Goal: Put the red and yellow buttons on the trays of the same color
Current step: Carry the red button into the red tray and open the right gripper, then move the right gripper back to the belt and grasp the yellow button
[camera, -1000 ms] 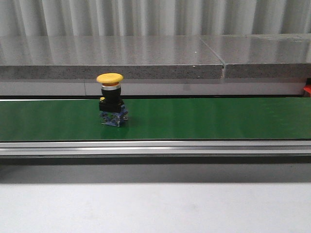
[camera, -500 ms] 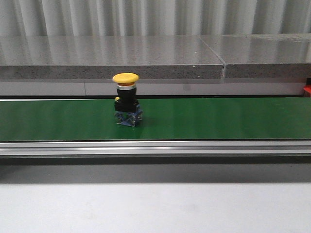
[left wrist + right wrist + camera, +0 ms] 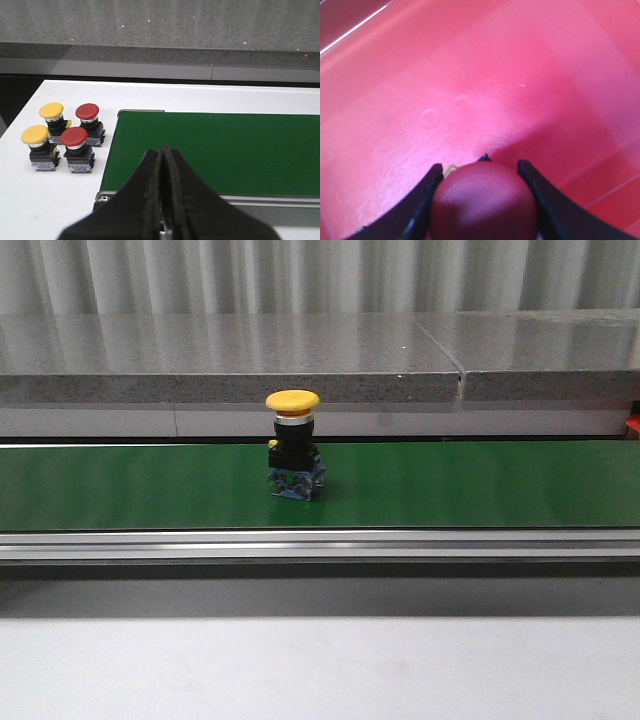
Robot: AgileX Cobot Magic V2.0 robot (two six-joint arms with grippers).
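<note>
Right claw (image 3: pixel 482 200): clamped on red button (image 3: pixel 485 202), seemingly just above red tray (image 3: pixel 470 75).
Left claw (image 3: pixel 162 160): closed, empty.

No text, label, brand, number or sign can be read in any of the three views. The yellow button (image 3: pixel 293 443) on the green belt (image 3: pixel 480 485) in the front view carries no legible marking on its cap or its body, and the same holds for the two yellow and two red buttons (image 3: pixel 62 136) standing on the white worktop (image 3: pixel 30 195) in the left wrist view. The red tray (image 3: pixel 470 85) filling the right wrist view is a plain surface without any lettering.
</note>
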